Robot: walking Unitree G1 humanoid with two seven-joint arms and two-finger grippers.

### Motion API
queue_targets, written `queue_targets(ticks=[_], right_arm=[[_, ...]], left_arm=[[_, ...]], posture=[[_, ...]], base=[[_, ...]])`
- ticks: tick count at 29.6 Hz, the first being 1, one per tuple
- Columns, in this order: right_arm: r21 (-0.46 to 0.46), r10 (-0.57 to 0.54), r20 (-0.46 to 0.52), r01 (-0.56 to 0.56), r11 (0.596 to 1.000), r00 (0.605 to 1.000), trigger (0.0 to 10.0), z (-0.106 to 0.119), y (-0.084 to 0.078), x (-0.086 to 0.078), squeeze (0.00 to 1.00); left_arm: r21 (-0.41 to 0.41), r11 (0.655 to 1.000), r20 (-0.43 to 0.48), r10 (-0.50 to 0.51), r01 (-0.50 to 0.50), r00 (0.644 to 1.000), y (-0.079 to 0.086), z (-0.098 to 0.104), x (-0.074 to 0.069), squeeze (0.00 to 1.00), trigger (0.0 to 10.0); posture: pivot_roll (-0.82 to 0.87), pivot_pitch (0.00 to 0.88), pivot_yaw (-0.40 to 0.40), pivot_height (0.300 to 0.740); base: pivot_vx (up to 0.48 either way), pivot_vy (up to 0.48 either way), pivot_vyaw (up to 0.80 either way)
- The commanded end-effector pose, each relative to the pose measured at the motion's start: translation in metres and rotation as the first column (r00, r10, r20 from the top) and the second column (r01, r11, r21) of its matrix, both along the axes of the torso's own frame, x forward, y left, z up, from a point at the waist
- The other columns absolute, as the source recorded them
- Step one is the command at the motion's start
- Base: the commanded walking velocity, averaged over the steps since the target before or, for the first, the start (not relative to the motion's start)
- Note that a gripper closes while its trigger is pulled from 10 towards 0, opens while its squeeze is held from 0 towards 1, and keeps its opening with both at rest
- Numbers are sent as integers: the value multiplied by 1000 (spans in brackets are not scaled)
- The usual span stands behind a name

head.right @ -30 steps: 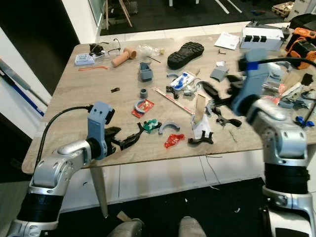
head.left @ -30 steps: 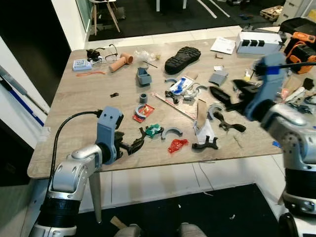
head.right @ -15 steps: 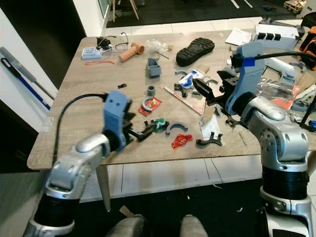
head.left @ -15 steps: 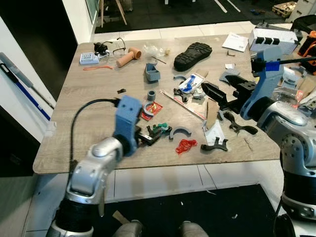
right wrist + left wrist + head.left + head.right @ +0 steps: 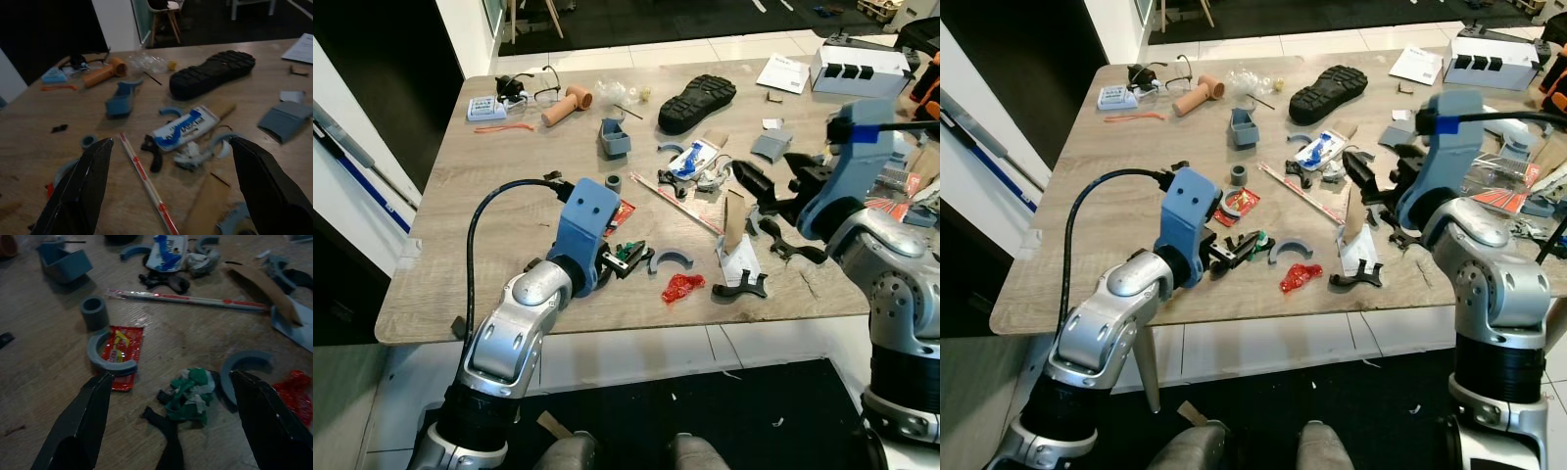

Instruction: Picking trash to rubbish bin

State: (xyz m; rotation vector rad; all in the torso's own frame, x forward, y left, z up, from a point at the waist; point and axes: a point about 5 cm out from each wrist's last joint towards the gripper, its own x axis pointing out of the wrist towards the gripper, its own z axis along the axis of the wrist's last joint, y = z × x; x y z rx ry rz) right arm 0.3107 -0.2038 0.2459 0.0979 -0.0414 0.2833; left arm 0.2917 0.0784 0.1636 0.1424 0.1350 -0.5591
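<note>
Since the earlier frame the left gripper (image 5: 171,440) has pushed forward over the wooden table (image 5: 480,225), closing in on the crumpled green wrapper (image 5: 191,394), which now lies on the wood between its widely spread fingers (image 5: 85,426), not touched by either. Just beside the wrapper sit a grey half-ring (image 5: 244,364) and a red wrapper (image 5: 682,287). The right gripper (image 5: 766,186) hovers spread open above the clutter, holding nothing

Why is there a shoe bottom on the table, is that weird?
Yes, it is odd. A black shoe sole lies by itself at the far side of the wooden table, with no shoe attached. Around it are wrappers and loose plastic bits, like a crumpled green wrapper right ahead of the open left claw.
</note>
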Motion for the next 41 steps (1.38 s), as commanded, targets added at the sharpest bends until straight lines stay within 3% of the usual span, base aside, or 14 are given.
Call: queue_targets(ticks=[1, 5, 14, 22, 26, 29, 33, 34, 35, 38, 41], right_arm=[[10, 22, 32, -22, 1000, 999, 10000, 6, 6, -2, 0], [19, 31, 34, -32, 999, 999, 10000, 6, 11, -2, 0], [29, 38, 24, -39, 999, 999, 10000, 3, 17, -4, 0], [36, 48, 14, -48, 998, 999, 10000, 1, 22, -5, 0], [37, 62, 2, -62, 997, 998, 10000, -1, 25, -8, 0], [34, 71, -3, -71, 997, 997, 10000, -2, 25, -9, 0], [-87, 235, -64, -240, 967, 970, 10000, -10, 27, -25, 0], [-87, 235, -64, -240, 967, 970, 10000, -10, 27, -25, 0], [-124, 285, -111, -298, 947, 952, 10000, -15, 25, -34, 0], [-129, 308, -137, -325, 937, 941, 10000, -17, 24, -39, 0], [-141, 374, -206, -406, 903, 904, 10000, -24, 27, -52, 0]], left_arm=[[30, 999, -6, 23, -23, 1000, 5, -5, 1, 0, 10000], [30, 999, -1, 24, -24, 1000, 4, -4, 1, 0, 10000], [-25, 995, -62, 100, -101, 993, 12, -4, 7, 0, 10000], [137, 961, -87, 252, -238, 964, 31, -22, 12, 0, 10000], [166, 932, -112, 343, -323, 933, 46, -30, 15, 0, 10000], [158, 928, -111, 357, -338, 927, 49, -30, 16, 0, 10000], [163, 916, -92, 383, -366, 919, 53, -27, 19, 0, 10000], [163, 916, -92, 383, -366, 919, 53, -27, 19, 0, 10000], [162, 915, -85, 387, -371, 918, 55, -26, 19, 0, 10000], [161, 915, -81, 387, -371, 918, 55, -25, 20, 0, 10000], [182, 916, -96, 378, -357, 921, 53, -30, 18, 0, 10000]], posture=[[-119, 127, 61, 740], [-124, 133, 66, 740], [-124, 138, 75, 740], [-125, 141, 81, 740], [-126, 146, 84, 740], [-127, 150, 87, 740], [-129, 165, 92, 740], [-129, 165, 92, 740], [-134, 170, 94, 740], [-136, 172, 95, 740], [-141, 180, 98, 740]], base=[[0, -480, 0], [0, -480, 0], [0, 0, 0], [0, 0, 0], [0, 0, 0], [0, 0, 0], [0, 0, 0], [0, 0, 0], [0, 0, 0], [0, 0, 0], [0, 0, 0]])
